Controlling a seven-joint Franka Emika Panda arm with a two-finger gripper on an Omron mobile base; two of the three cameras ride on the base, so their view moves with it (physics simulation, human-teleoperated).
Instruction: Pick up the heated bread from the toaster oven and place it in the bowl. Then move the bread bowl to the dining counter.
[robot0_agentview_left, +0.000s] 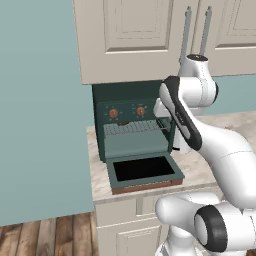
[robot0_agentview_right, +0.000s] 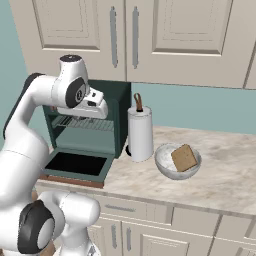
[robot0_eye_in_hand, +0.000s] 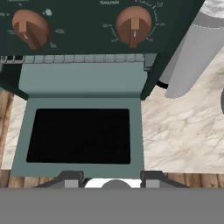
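Toaster oven: one dark green toaster oven (robot0_agentview_right: 95, 125) stands at the left end of the counter (robot0_agentview_right: 225, 175), under the cream wall cabinets (robot0_agentview_right: 165, 35).
Knobs: two orange-brown knobs (robot0_eye_in_hand: 133, 25) can be counted on the front panel in the hand view and two in the left base view; whether there are more cannot be told, as the arm covers the panel's right end.
Rack: one wire rack (robot0_agentview_left: 132, 127) sits inside the open cavity, with a small brown thing seen lying on it.
Door: one drop-down door (robot0_eye_in_hand: 78, 135) lies folded flat towards the robot, its dark window facing up.
Gripper: one gripper (robot0_eye_in_hand: 113, 178) hangs above the front edge of the door, apart from it; its two finger tips (robot0_eye_in_hand: 70, 178) stand well apart with nothing between them.
Canister: one white cylindrical canister (robot0_agentview_right: 140, 132) with a dark handle on top stands just beside the oven's right side.
Bowl: one pale grey bowl (robot0_agentview_right: 165, 167) sits on the counter just right of the canister.
Bread: one square brown slice of bread (robot0_agentview_right: 184, 157) rests tilted inside the bowl.
Cabinet handles: two long grey handles (robot0_agentview_right: 124, 37) run side by side on the wall cabinet doors above the oven.
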